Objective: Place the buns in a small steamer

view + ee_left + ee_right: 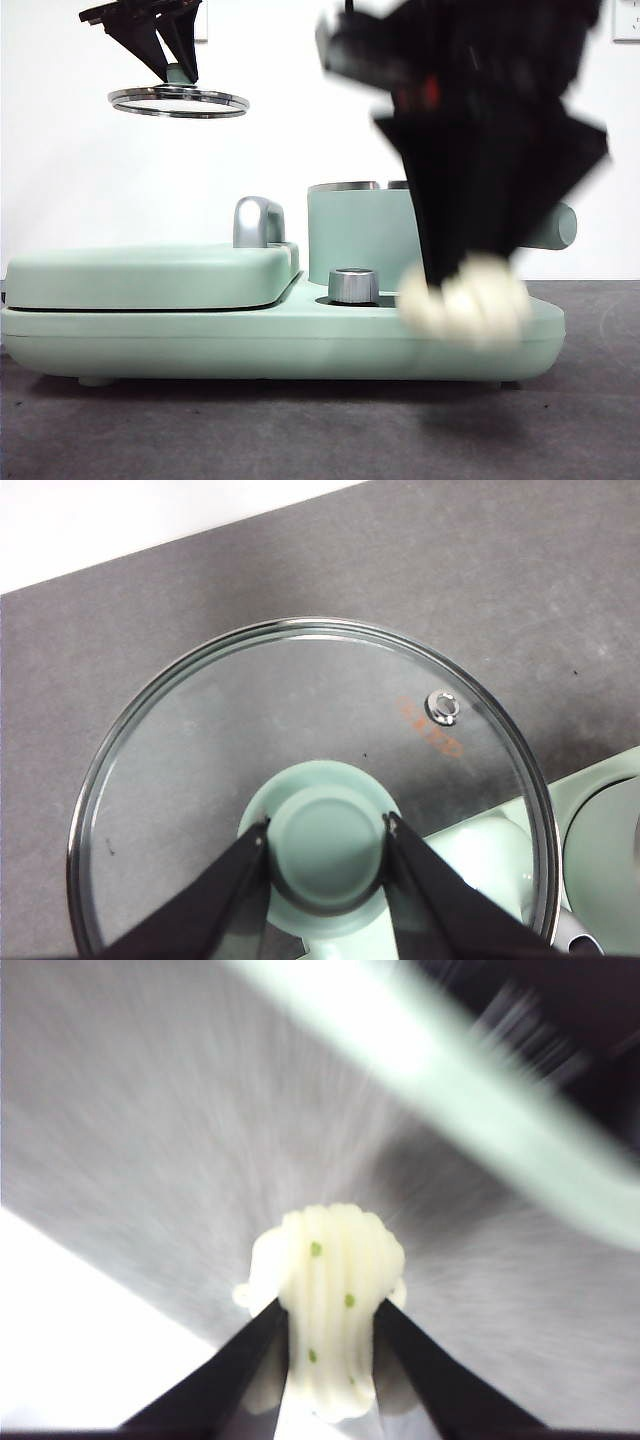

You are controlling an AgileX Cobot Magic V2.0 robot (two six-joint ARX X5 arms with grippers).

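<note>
The right tool (pixel 330 1335) pinches the ridged green-dotted bun (pixel 330 1305), the mint-green steamer pot (pixel 360 235) behind it. The left tool (pixel 328 845) clamps the glass lid's (pixel 200 750) green knob (pixel 328 840) aloft.

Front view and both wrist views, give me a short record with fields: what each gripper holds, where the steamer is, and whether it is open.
left gripper: shut on the glass lid by its green knob, held high, off to the side of the pot
right gripper: shut on the ridged bun, low in front of the steamer, motion-blurred
steamer: upright on the mint-green base, lid off
smooth bun: not visible
</note>
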